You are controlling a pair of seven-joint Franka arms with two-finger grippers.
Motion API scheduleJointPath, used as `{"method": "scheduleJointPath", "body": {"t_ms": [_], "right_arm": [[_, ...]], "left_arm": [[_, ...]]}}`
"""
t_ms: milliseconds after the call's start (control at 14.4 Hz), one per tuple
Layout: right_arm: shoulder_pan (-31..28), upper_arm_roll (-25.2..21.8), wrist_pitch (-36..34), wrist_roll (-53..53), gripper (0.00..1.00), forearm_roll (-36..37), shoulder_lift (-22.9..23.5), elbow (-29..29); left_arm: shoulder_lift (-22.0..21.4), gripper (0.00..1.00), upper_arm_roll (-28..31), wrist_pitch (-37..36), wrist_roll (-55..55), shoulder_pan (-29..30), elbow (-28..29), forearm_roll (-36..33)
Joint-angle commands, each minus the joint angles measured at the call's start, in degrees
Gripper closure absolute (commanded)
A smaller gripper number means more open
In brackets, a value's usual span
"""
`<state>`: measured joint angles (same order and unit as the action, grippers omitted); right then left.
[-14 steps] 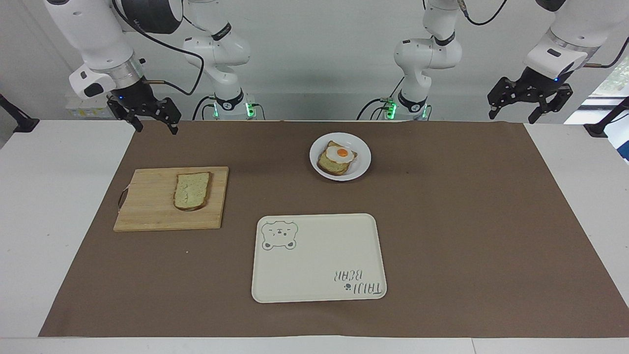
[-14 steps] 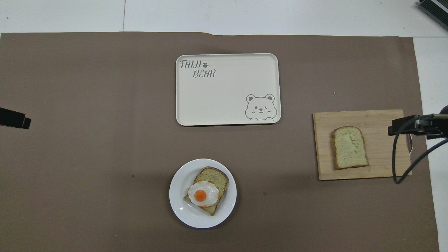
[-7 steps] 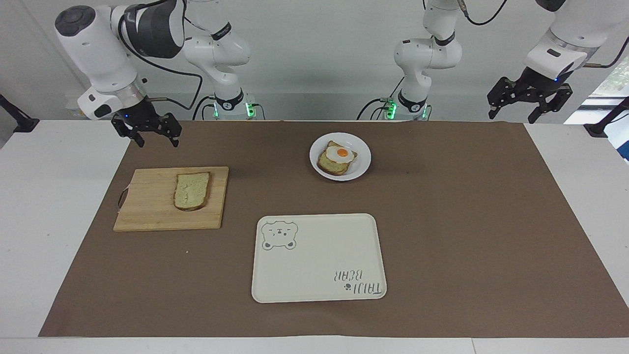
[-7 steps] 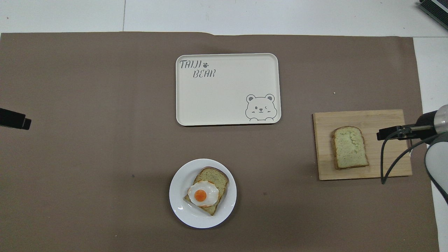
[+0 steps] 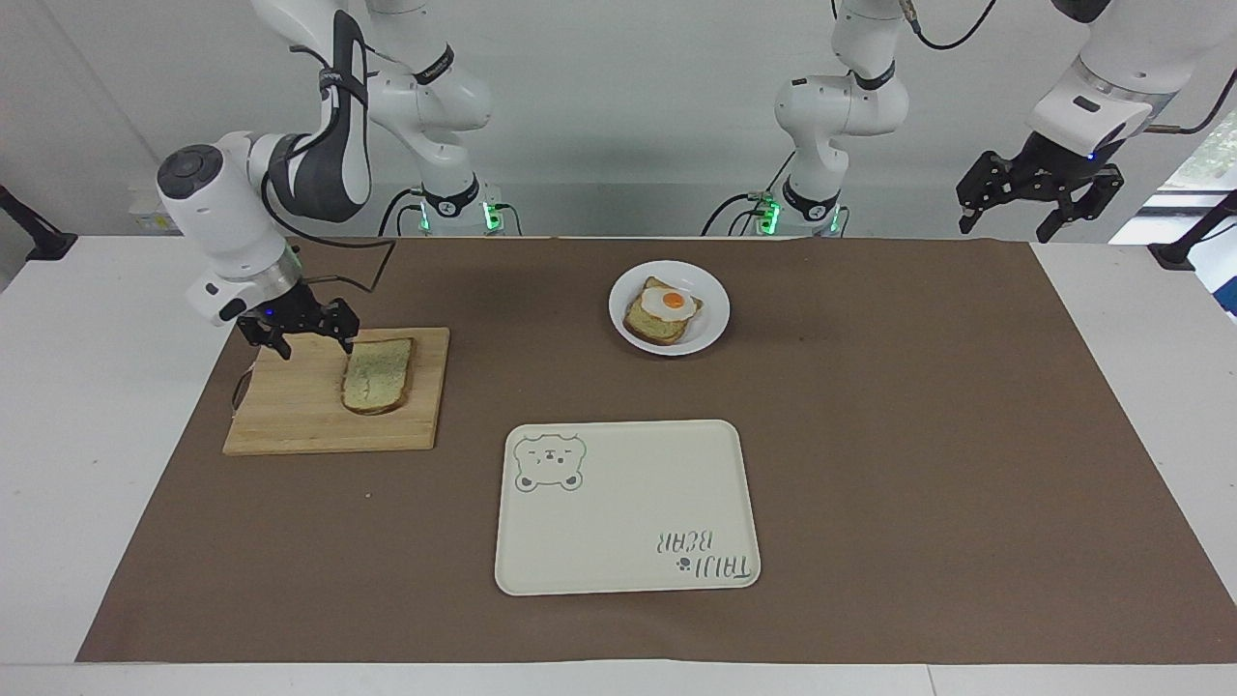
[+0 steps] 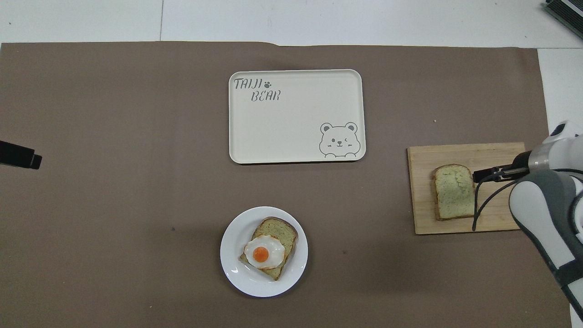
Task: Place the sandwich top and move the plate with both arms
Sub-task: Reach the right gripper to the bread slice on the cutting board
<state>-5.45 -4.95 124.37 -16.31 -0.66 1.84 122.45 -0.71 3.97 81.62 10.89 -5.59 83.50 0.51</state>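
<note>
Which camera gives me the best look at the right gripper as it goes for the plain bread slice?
The facing view. It shows the right gripper whole, jaws open, low over the cutting board beside the sandwich top, not yet touching it. In the overhead view the arm's own body covers most of the gripper; only a thin dark tip shows, and its height is unreadable.

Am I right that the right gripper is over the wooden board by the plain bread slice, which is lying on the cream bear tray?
Not quite. The facing view shows the plain pale bread slice lying on the wooden cutting board, not on the cream rectangular bear tray, which holds nothing. The right gripper is indeed over that board beside the slice.
</note>
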Motion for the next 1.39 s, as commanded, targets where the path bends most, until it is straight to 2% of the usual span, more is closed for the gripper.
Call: {"method": "scheduleJointPath", "body": {"t_ms": [0,139,278,625,764,833,903,972,1319], "right_arm": [[-1.5,0.2,2.2,-2.2,0.06,0.0,1.7,1.2],[-2.2,0.3,4.2,-2.3,0.19,0.0,3.7,1.6],[-2.4,0.3,5.1,-2.2,0.36,0.0,4.2,2.8],[-2.4,0.3,8.7,-1.9,0.41,-0.9,5.1,5.9],[-2.4,0.3,9.0,-1.7,0.50,-1.0,6.1,5.9],[-2.4,0.3,9.0,-1.4,0.64,-1.0,6.6,5.9],[-2.3,0.3,9.0,-1.1,0.85,-1.0,6.6,5.9],[-2.3,0.3,8.7,-1.0,1.00,-1.0,6.6,5.9],[-2.1,0.4,7.8,-1.1,1.00,-1.0,6.8,5.1]], "left_arm": [[-0.3,0.00,0.1,-0.2,0.1,0.2,0.6,1.6],[-1.1,0.00,0.3,0.7,0.1,0.8,2.2,5.3],[-1.6,0.00,0.3,0.6,0.0,1.0,2.6,5.3],[-1.6,0.00,0.4,0.9,-0.2,1.2,2.7,4.7],[-1.9,0.00,0.4,1.0,-0.3,1.0,3.4,4.7],[-2.8,0.00,0.3,1.9,-0.2,0.9,5.1,5.1],[-3.8,0.00,0.2,3.4,0.1,0.8,7.7,5.4],[-5.0,0.00,0.2,5.6,0.1,0.5,10.1,6.1],[-5.9,0.00,0.4,8.0,0.7,1.2,16.4,19.0]]}}
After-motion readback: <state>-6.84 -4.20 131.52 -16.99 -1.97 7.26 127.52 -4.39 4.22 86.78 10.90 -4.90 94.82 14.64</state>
